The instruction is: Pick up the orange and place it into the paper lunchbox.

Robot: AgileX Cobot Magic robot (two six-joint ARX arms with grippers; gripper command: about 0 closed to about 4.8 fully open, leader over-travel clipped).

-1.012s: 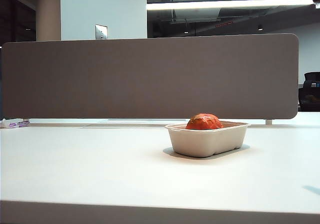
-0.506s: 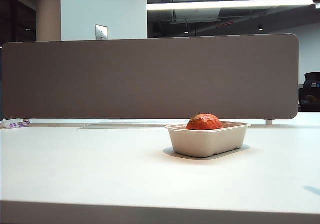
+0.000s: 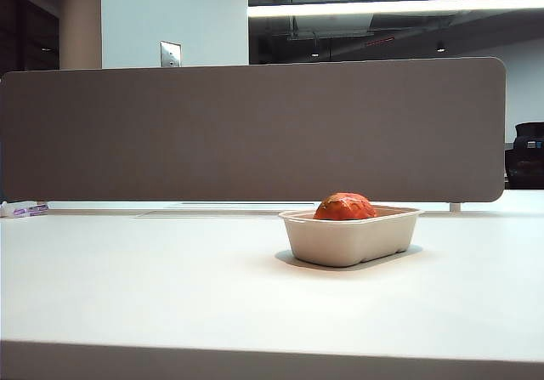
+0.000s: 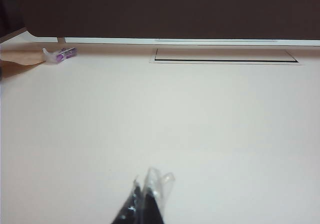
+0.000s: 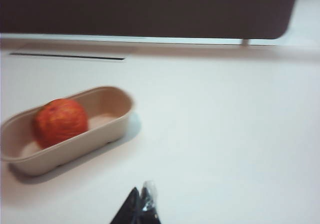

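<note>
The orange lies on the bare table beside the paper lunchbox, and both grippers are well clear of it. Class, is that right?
Not quite. The orange lies inside the paper lunchbox, not beside it; the right wrist view shows it. The rest holds: the right gripper and left gripper are well clear of it.

No words, numbers or brand marks can be read anywhere. The small purple and white wrapper (image 4: 61, 54) near the tabletop's far left corner, by the grey divider panel (image 3: 255, 129), may carry print, but it is too small and blurred to make out. The pale plate on the wall (image 3: 171, 53) behind the panel shows no lettering that can be told
</note>
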